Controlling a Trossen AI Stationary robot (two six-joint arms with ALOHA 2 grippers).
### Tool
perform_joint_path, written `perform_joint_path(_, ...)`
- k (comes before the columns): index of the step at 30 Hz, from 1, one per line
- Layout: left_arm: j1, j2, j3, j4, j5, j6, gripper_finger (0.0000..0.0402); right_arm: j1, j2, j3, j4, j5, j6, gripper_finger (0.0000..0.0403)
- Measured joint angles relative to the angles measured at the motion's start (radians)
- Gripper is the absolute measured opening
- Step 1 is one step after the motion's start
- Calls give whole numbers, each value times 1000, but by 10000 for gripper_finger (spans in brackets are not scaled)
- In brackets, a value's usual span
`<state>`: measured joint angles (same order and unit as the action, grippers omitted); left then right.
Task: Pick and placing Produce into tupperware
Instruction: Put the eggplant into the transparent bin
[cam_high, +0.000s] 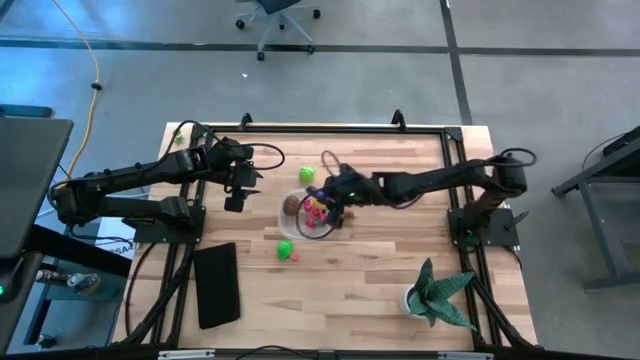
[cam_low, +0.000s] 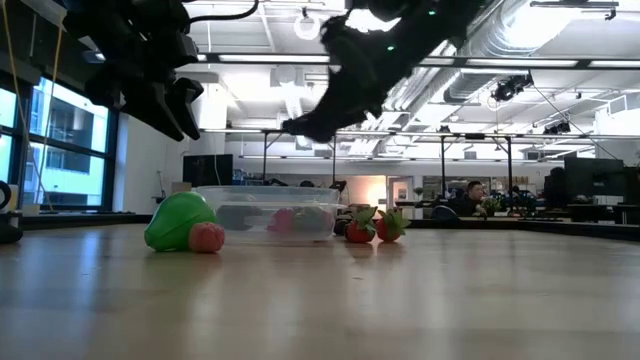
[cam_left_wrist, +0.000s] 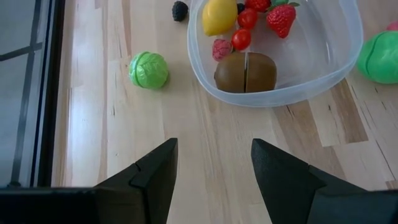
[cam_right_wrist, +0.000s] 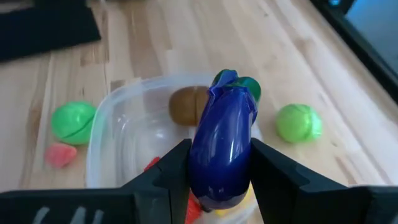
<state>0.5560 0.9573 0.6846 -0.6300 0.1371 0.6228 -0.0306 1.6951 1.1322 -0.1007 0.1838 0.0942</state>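
1. Black and flat, a rectangular slab (cam_high: 217, 284) lies on the wooden table (cam_high: 360, 290) toward the left, near edge, well apart from everything else.
2. Left gripper (cam_high: 243, 186) hovers over bare wood just left of the tub, its fingers (cam_left_wrist: 152, 177) spread apart with nothing between them; in its wrist view the boards show through the gap.
3. Green cabbage ball (cam_left_wrist: 148, 70) sits on the table beside the tub's far-left side; a small dark blackberry (cam_left_wrist: 180, 10) lies close to the tub rim beyond it.
4. Clear plastic tupperware (cam_left_wrist: 323, 65) stands near the table's middle; inside it are a brown kiwi (cam_left_wrist: 245, 72), a yellow lemon (cam_left_wrist: 219, 16), red cherry tomatoes (cam_left_wrist: 241, 39), a strawberry (cam_left_wrist: 281, 18) and a small pink raspberry (cam_left_wrist: 221, 49).
5. On the near side of the tub a larger green fruit (cam_high: 285, 248) rests on the wood with a small red piece (cam_high: 295, 256) just beside it; in the low view they sit in front of the tub's left end.
6. Right gripper (cam_right_wrist: 221, 180) hangs above the tub, clamped on a purple eggplant (cam_right_wrist: 224, 146) whose green cap points away from the wrist; the eggplant is over the tub's open top, clear of the fruit below.
7. Spiky green potted plant (cam_high: 435, 293) stands toward the near right corner, far from the tub.
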Motion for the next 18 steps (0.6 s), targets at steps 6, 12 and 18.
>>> perform_joint_path(6, 0, 0, 0, 0, 0, 0, 193, 20, 159, 154, -107, -13, -16, 132)
perform_joint_path(12, 0, 0, 0, 0, 0, 0, 193, 44, 293, 269, -205, -35, -17, 132)
perform_joint_path(18, 0, 0, 0, 0, 0, 0, 193, 66, 348, 308, -231, -37, -31, 132)
